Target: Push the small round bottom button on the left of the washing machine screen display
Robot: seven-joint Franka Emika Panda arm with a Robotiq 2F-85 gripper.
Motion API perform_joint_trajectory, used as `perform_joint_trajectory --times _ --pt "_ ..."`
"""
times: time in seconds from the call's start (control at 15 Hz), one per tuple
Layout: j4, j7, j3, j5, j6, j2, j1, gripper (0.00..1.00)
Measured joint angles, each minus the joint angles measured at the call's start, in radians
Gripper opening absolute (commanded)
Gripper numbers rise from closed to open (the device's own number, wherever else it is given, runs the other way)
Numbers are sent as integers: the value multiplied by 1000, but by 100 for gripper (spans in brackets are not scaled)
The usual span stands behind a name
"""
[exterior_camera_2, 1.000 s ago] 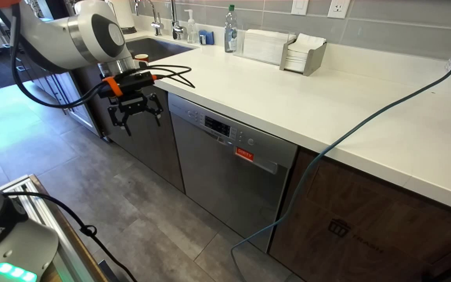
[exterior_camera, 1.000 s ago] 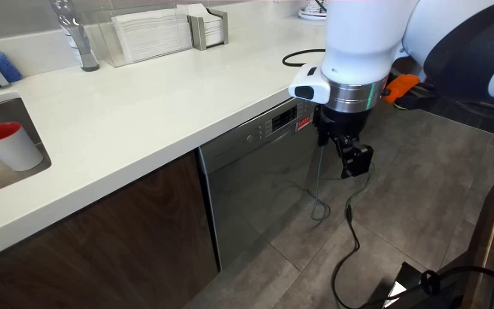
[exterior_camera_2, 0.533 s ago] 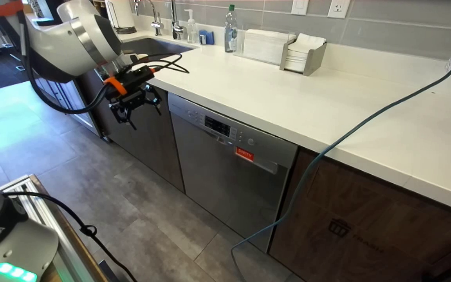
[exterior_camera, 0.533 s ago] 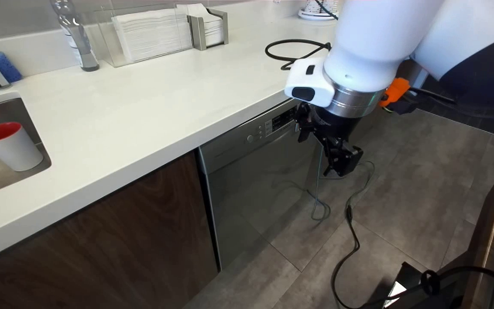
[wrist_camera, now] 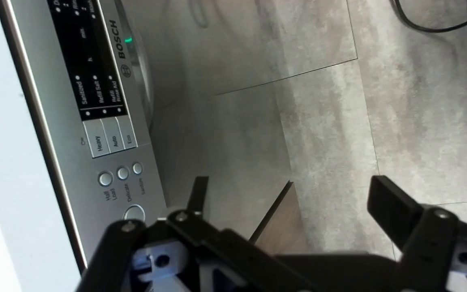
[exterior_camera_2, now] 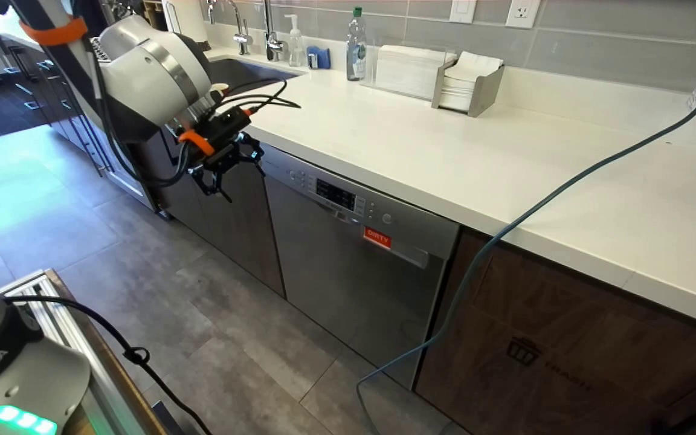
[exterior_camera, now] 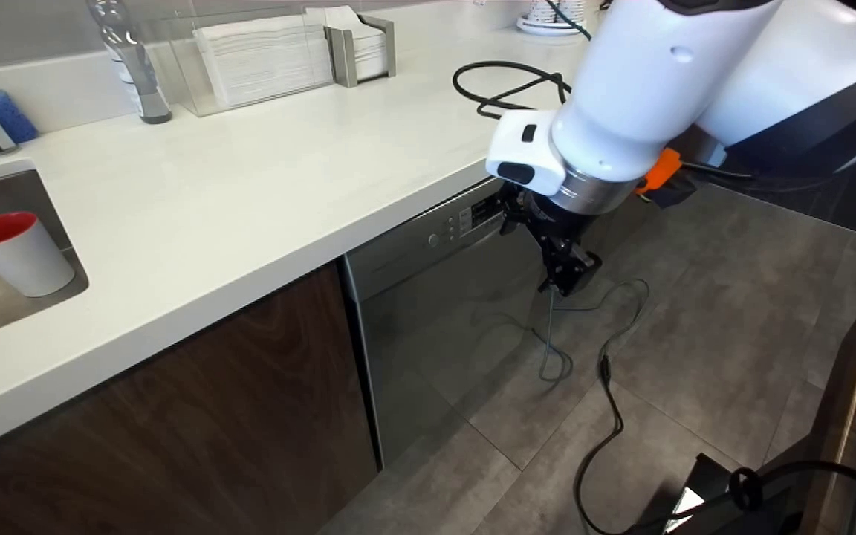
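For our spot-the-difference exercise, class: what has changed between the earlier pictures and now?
In both exterior views, the arm has swung its pincer toward the dishwasher, tilting the pincer more. Nothing was taken hold of or let go; the pincer stayed open. The dishwasher, red DIRTY sign and red-lined cup stayed put.
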Motion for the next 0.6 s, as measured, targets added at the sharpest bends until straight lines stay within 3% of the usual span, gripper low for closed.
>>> perform_joint_trajectory --times 0.13,0.6 --pt "38 31 -9 -47 1 41 0 74" --pt "171 83 -32 -169 -3 182 0 24"
